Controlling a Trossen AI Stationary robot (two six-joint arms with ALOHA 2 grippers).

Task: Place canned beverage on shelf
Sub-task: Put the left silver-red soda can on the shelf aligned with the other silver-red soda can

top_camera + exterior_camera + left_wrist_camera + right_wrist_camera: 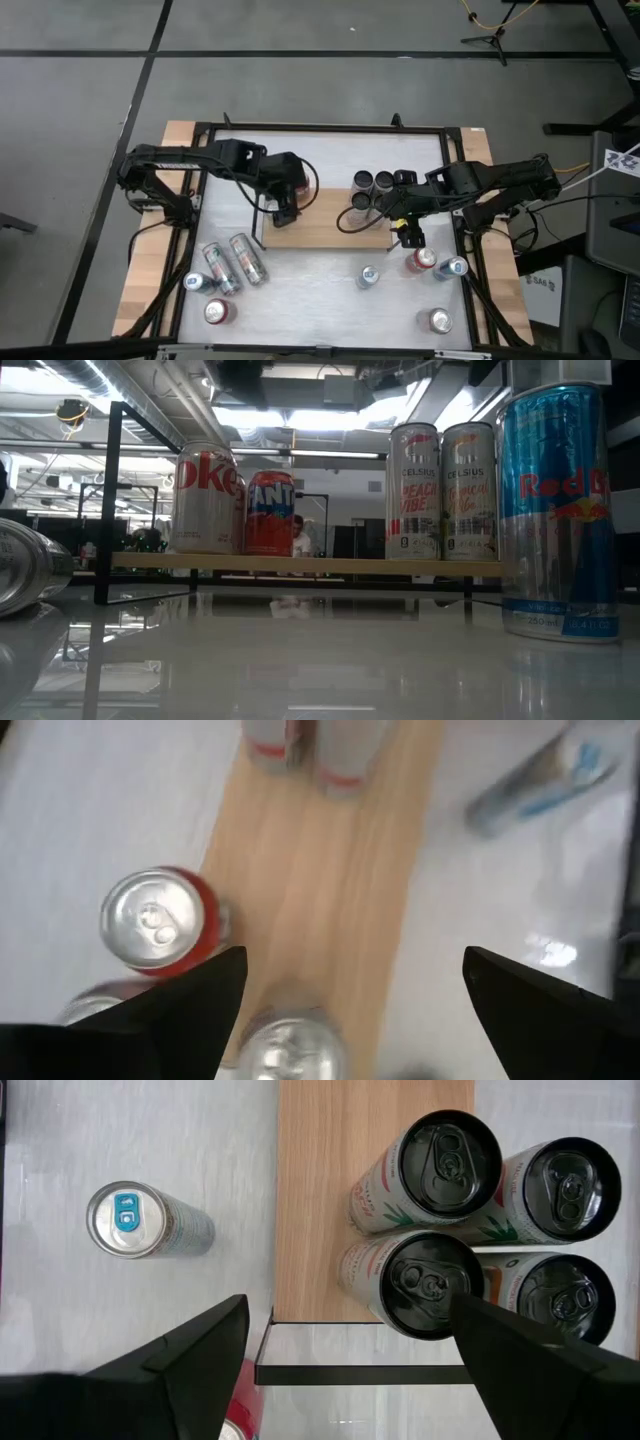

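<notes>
We see the shelf (325,228) lying across the middle of the white bench (320,290), a light wooden board with a black rail at each short end. At its right end stand four black-topped Celsius cans (485,1230), grouped tightly together. At its left end stand a Diet Coke can (205,498) and a red Fanta can (270,512), side by side in the low view.

The left claw (350,995) hangs over the shelf's left end with its fingers spread wide and nothing between them; below it we see the red can's silver top (152,920) and another silver top partly in view. The right claw (345,1350) hovers over the shelf's right end near the rail (360,1374), also spread apart and empty, with the Celsius cans just beside it.

More cans rest on the bench off the shelf: two lie on their sides at front left (235,262), others stand near them, and several stand at front right, among them a blue-tabbed can (135,1222) and a Red Bull can (557,510) close to the low camera.
</notes>
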